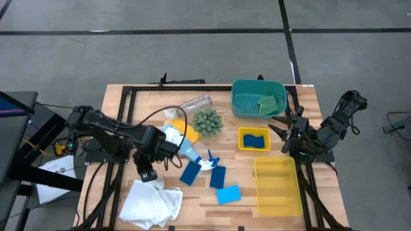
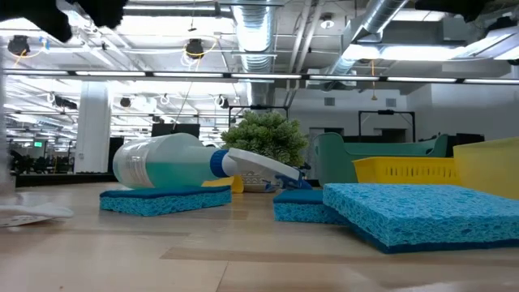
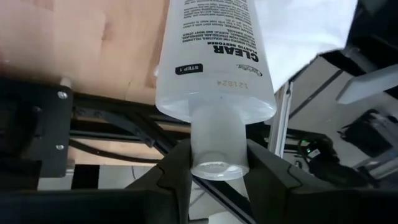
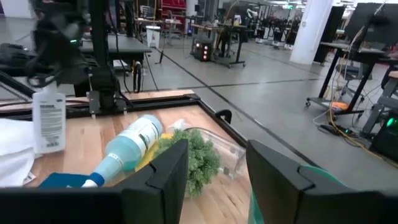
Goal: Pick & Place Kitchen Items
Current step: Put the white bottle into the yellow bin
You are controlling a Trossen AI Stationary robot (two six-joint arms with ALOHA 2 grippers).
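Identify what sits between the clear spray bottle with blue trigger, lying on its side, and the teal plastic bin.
The round spiky green plant ball sits between spray bottle and teal bin; the high view shows it.

The left gripper [image 3: 217, 171] is covering the small bottle's [image 3: 214, 68] neck; the frame edge is cutting off its far end.

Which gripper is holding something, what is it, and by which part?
The left gripper holds a clear labelled bottle by its narrow cap end. The right gripper is open and holds nothing.
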